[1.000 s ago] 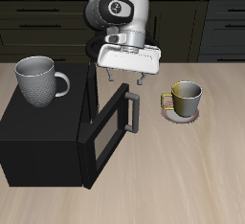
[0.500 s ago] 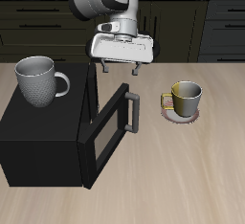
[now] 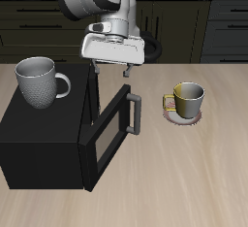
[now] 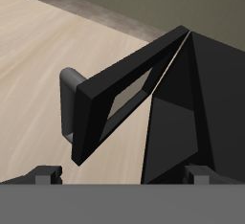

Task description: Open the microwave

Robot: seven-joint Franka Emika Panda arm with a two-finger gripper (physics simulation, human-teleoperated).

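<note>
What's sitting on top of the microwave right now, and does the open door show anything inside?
A grey mug stands upright on the microwave, handle toward the open door. The part of the cavity visible in the wrist view is dark and shows nothing; the rest is hidden.

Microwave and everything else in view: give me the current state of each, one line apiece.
microwave: door swung open, standing out from the box.
door handle: free, nothing gripping it.
gripper: raised above the microwave, fingers apart, holding nothing.
grey mug: upright on top of the microwave.
yellow-green mug: upright on a small plate on the table.
</note>
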